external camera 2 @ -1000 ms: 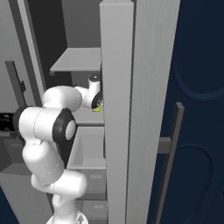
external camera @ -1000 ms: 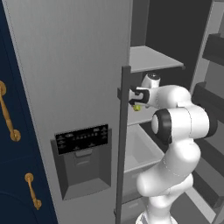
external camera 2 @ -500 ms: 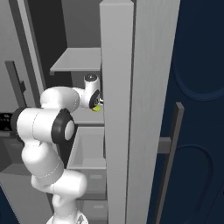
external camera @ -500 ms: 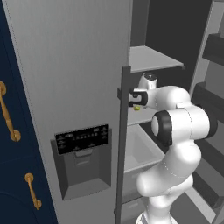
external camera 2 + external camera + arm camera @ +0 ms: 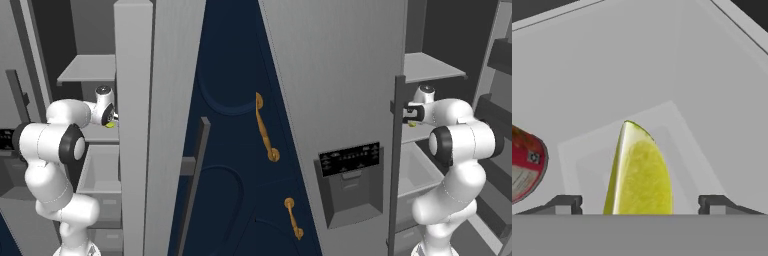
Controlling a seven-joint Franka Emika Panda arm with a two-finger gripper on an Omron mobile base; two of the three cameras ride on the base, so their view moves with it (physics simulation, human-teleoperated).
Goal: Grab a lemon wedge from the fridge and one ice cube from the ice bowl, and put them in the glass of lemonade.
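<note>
Inside the open fridge (image 5: 336,75), the white arm reaches onto a grey middle shelf (image 5: 416,134), beneath a higher shelf (image 5: 428,66) and above a pale drawer (image 5: 416,172). The gripper (image 5: 640,202) hangs over the lemon wedge (image 5: 640,172), its two dark fingertips (image 5: 564,204) spread wide to either side of the fruit and apart from it. The wedge lies on the shelf, pointed end away from the hand, cut face showing yellow-green. In both base views it appears as a small yellow speck (image 5: 412,124) (image 5: 110,125) under the hand, near the shelf's front edge. A red-and-white object (image 5: 526,167), possibly a can, lies near the shelf's edge at the left of the hand view.
</note>
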